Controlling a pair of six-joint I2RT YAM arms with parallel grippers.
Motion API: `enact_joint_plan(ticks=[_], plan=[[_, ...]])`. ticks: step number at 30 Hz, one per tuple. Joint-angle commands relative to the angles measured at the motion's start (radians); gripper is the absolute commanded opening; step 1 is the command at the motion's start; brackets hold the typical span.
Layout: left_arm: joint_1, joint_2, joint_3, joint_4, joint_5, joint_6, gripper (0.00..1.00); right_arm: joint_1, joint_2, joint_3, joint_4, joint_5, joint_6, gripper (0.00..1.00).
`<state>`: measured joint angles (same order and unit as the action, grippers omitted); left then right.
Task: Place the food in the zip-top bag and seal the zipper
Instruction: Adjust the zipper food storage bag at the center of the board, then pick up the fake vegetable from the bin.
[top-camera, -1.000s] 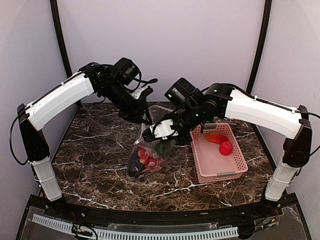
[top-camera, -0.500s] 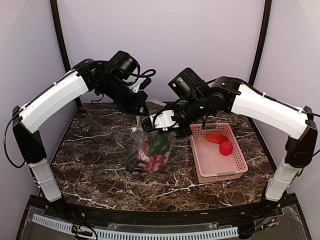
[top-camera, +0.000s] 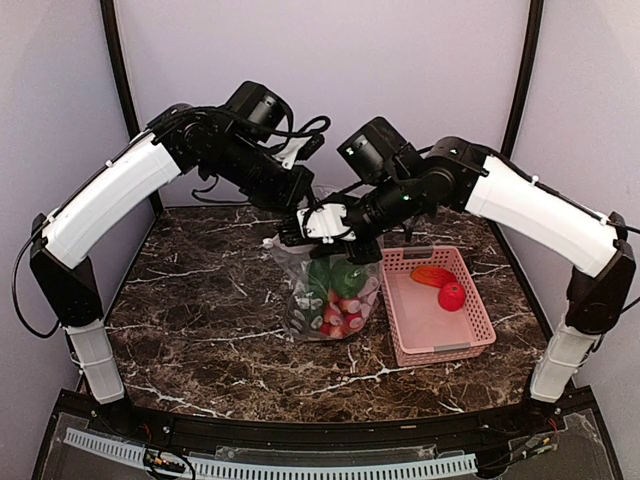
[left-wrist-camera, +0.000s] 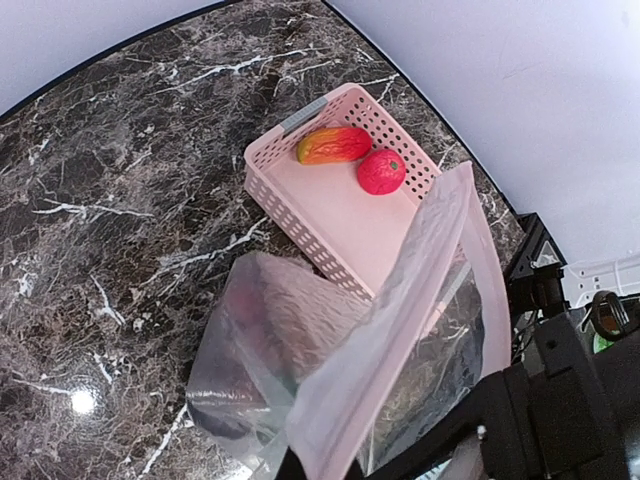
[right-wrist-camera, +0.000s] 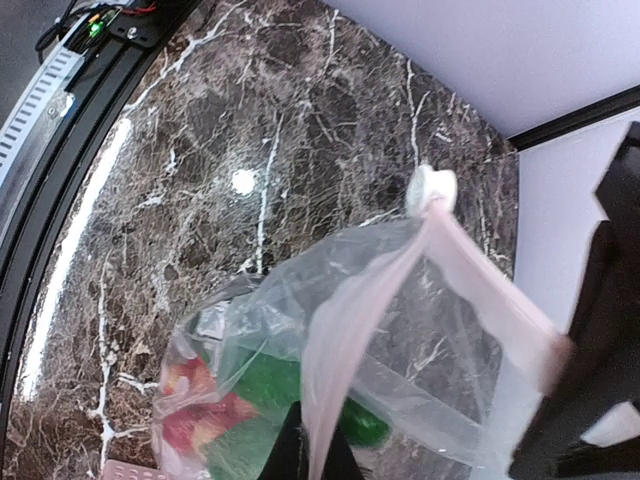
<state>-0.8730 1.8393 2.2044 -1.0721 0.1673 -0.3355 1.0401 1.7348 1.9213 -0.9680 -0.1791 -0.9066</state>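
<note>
Both jaws are clenched on the bag's mouth: left gripper (top-camera: 305, 197) is pinching the zipper (left-wrist-camera: 390, 320) on the far side of the mouth, right gripper (top-camera: 290, 235) is pinching it on the near side, and in each wrist view the pink strip is running straight down into the jaws. The bag (top-camera: 335, 295) is hanging upright with its mouth up and its long axis vertical. The zipper is stretching roughly across the line between the two grippers. Print on the bag is only whitish dots. The bag is sitting mid-worktop (top-camera: 200, 300), just left of the pink basket (top-camera: 470, 345); I cannot tell whether its bottom is touching the worktop or hanging just clear. Food (top-camera: 335, 305) is sagging into the lower half, green pieces (top-camera: 335, 275) on top, red pieces (top-camera: 340, 318) under them. An orange-red oval (top-camera: 433, 276) and a red round piece (top-camera: 451, 295) are lying side by side at the basket's far end. Versus a second ago: the bag was slumping low on the worktop, further left. Now it is pulled up tall and shifted toward the basket, both arms are riding higher, and the left jaws have gone from partly apart to fully clamped.
</note>
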Motion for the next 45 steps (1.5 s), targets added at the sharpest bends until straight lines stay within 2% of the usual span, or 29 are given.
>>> enact_joint_plan(ticks=[1,4,7,12,14,19,20,23,25,30,32,39,45], plan=[[0.005,0.016,0.011,-0.002,-0.014,0.030,0.01,0.003,-0.010,-0.042,0.000,-0.020,0.041,0.03],[0.006,0.025,0.004,-0.013,-0.022,0.039,0.01,-0.001,-0.032,-0.049,0.000,-0.015,0.041,0.05],[0.005,0.026,-0.018,-0.013,-0.035,0.045,0.01,-0.019,-0.065,-0.057,-0.010,-0.047,0.056,0.26],[0.006,0.025,-0.059,-0.006,-0.035,0.043,0.01,-0.129,-0.178,-0.063,-0.035,-0.231,0.090,0.50],[0.007,0.026,-0.065,-0.005,-0.043,0.043,0.01,-0.180,-0.231,-0.086,-0.034,-0.269,0.092,0.58],[0.006,0.028,-0.075,0.003,-0.064,0.050,0.01,-0.361,-0.347,-0.176,-0.021,-0.329,0.141,0.70],[0.007,0.030,-0.081,0.004,-0.070,0.051,0.01,-0.399,-0.369,-0.209,0.003,-0.332,0.164,0.74],[0.007,0.030,-0.093,0.008,-0.073,0.052,0.01,-0.525,-0.414,-0.312,0.086,-0.317,0.254,0.97],[0.007,0.031,-0.104,0.015,-0.068,0.049,0.01,-0.609,-0.423,-0.368,0.142,-0.283,0.323,0.99],[0.007,0.027,-0.120,0.060,-0.025,0.040,0.01,-0.757,-0.429,-0.434,0.142,-0.282,0.376,0.99],[0.007,0.026,-0.128,0.073,-0.020,0.040,0.01,-0.771,-0.431,-0.476,0.135,-0.248,0.345,0.97],[0.008,0.023,-0.136,0.083,-0.009,0.048,0.01,-0.773,-0.347,-0.619,0.060,-0.086,0.226,0.79],[0.008,-0.006,-0.174,0.117,0.012,0.039,0.01,-0.773,-0.252,-0.622,-0.077,-0.044,0.186,0.78]])
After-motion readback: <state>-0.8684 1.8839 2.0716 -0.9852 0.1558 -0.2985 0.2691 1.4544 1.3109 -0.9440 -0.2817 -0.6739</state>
